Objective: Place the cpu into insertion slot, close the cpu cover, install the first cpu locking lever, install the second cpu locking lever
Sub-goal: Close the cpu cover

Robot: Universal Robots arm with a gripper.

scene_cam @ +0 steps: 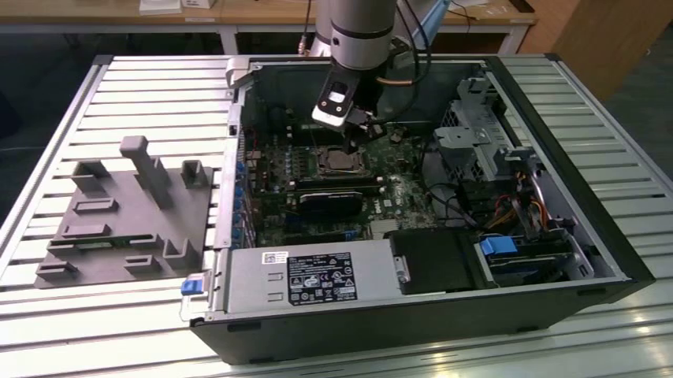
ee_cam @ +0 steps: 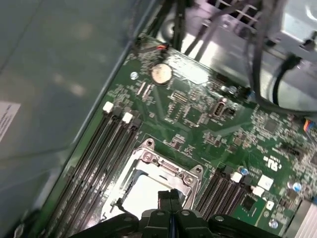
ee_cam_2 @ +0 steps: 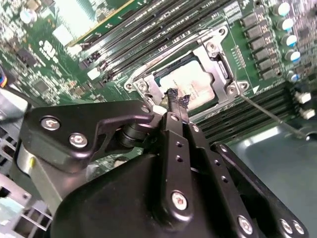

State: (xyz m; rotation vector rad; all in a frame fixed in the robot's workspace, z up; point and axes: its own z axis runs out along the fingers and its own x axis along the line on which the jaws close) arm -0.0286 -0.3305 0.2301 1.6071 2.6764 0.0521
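Hovering: gripper (ee_cam_2: pixel 177 100), fingers pinched together holding nothing, tips at the near edge of the cpu cover (ee_cam_2: pixel 216 52), contact unclear. The cpu (ee_cam_2: pixel 190 82) sits flat inside the cover's cutout, just beyond the tips.

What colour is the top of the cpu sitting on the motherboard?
The cpu has a pale silvery-white top, which shows best in the second wrist view.

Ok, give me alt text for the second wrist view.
The shut gripper has its tips at the edge of the cpu cover, which lies over the cpu. A thin metal lever sticks out from the cover's corner.
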